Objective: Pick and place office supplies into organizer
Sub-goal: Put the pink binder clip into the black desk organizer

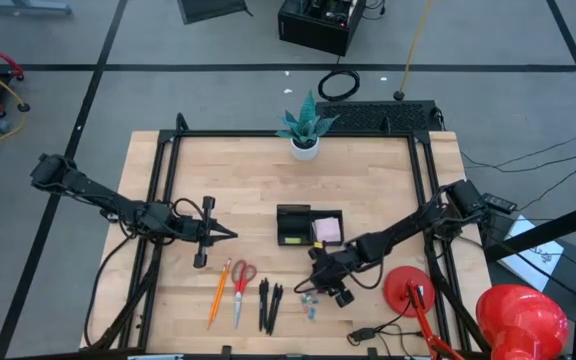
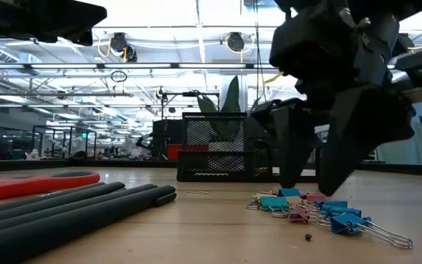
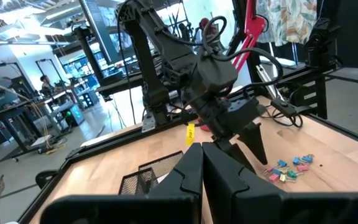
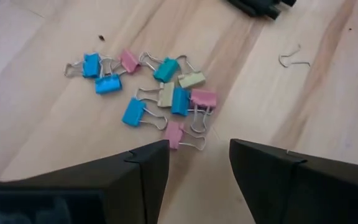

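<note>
Presently, the right pincer point(image 4: 199, 163) is held with fingers parted and empty just above the scattered small clips point(image 4: 156, 93) on the worktop point(image 1: 368, 170), near the organizer point(image 1: 309, 227), while the left pincer point(image 1: 230, 235) is kept closed, empty, well apart.

Grey floor point(image 1: 218, 90) with dark lines surrounds the wooden table point(image 1: 248, 180); ceiling lights point(image 2: 233, 40) overhead.

Clips point(image 4: 160, 87) blue, pink, pale yellow; scissors point(image 1: 242, 276) red-handled; organizer point(image 1: 294, 226) black mesh.
</note>
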Robot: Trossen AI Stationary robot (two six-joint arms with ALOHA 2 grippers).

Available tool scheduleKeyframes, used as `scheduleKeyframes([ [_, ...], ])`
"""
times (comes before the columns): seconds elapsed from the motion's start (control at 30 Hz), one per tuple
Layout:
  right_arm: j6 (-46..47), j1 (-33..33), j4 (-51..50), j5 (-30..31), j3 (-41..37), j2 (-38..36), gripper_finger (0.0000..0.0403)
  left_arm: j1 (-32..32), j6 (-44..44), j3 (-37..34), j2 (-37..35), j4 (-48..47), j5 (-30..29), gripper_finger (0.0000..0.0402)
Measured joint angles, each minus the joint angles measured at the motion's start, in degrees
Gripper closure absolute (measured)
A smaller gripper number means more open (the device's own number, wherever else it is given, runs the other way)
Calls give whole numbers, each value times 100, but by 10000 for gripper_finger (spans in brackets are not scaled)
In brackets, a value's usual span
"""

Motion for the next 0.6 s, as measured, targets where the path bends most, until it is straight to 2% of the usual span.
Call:
scheduleKeyframes([
  [0.3, 40, 4, 312, -20, -98, 0, 243, 0, -2, 0, 0, -2, 0, 385],
  [0.6, 270, -2, 622, -445, -94, 275, 243, 0, -4, 0, 0, -33, 0, 385],
])
